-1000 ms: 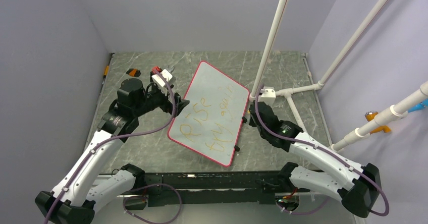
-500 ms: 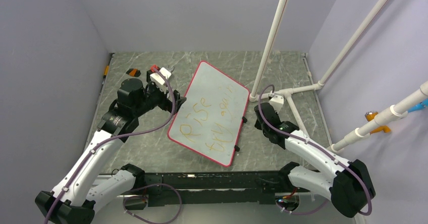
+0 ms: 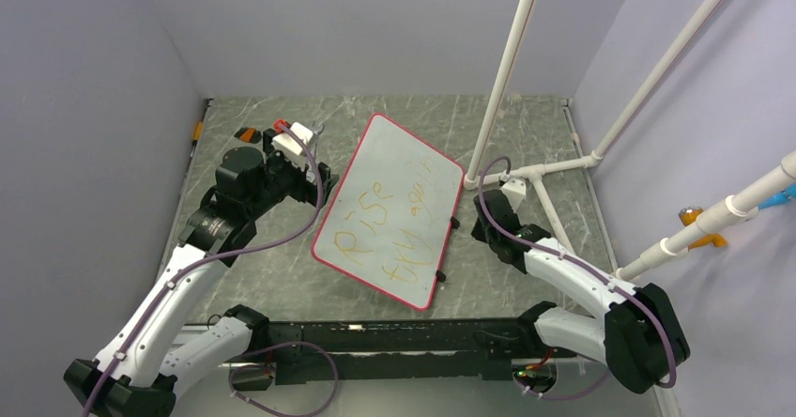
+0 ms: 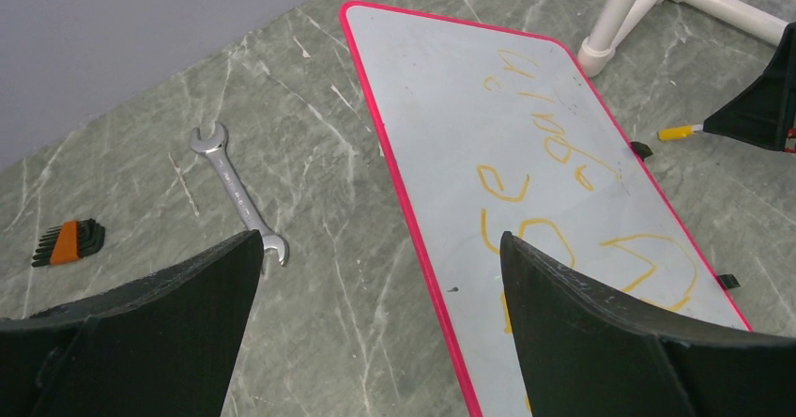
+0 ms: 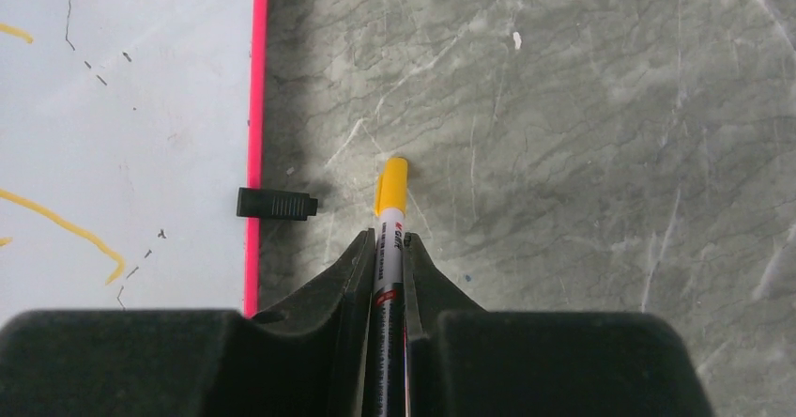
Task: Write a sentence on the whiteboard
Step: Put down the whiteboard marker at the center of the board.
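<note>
Mid-table [image 3: 282, 257] the board [image 3: 390, 206] lies flat, askew: pale grey-white, red-pink rim, black clips [image 5: 274, 203] on its R edge. Wobbly orange-yellow text [image 3: 394, 234] reads approx. "Rise try again". L gripper [image 4: 375, 248] gapes wide beside it; R gripper [image 5: 387, 248] pinches a yellow-capped pen [image 5: 390, 187]. Vs 1 s ago: L has backed off the rim, R elbow is tucked nearer its base.

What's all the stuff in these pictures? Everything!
whiteboard: one, pale with red-pink rim, mid-table
sentence: one, orange-yellow, on the whiteboard
clips: two, black, whiteboard's right edge
marker: one, yellow and white, in the right gripper
wrench: one, silver, left of the whiteboard
hex keys: one set, black and orange, far left
pipes: several, white, right side
table: one, grey marbled, under everything
left gripper: one, black, open by the whiteboard's left edge
right gripper: one, black, shut on the marker
</note>
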Robot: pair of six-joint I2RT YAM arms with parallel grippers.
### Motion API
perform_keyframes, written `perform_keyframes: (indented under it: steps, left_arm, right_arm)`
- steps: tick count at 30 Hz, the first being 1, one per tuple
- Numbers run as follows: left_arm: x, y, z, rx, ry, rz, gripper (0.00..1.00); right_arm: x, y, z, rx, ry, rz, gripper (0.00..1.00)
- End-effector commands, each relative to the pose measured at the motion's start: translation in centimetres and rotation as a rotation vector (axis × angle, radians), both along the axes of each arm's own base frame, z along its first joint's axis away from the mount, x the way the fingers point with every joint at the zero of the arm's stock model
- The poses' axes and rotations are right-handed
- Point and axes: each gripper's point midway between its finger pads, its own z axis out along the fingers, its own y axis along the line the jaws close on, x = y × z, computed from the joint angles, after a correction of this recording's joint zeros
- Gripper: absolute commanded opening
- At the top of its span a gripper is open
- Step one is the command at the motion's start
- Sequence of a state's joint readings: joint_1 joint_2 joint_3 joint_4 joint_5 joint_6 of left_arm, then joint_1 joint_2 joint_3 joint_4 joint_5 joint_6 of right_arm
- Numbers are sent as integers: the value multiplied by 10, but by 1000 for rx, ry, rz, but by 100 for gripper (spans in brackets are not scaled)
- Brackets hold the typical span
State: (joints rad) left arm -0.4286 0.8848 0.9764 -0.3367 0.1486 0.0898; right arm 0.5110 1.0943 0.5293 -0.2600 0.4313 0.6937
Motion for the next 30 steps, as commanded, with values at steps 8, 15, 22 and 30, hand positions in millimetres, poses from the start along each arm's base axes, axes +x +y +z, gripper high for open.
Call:
perform_keyframes:
  steps: [8, 15, 22, 30]
  left_arm:
    - [2, 10, 23, -28, -69, 54, 99]
    - [3, 12, 24, -26, -75, 62, 99]
    - [4, 16, 25, -24, -80, 86, 100]
    - [8, 27, 27, -26, -91, 150, 100]
  right_arm:
    - [-7, -1, -1, 43, 0, -10, 50]
    - [-10, -4, 5, 48, -20, -12, 73]
    - [-8, -1, 19, 68, -66, 13, 99]
    - [0, 9, 57, 94, -169, 95, 100]
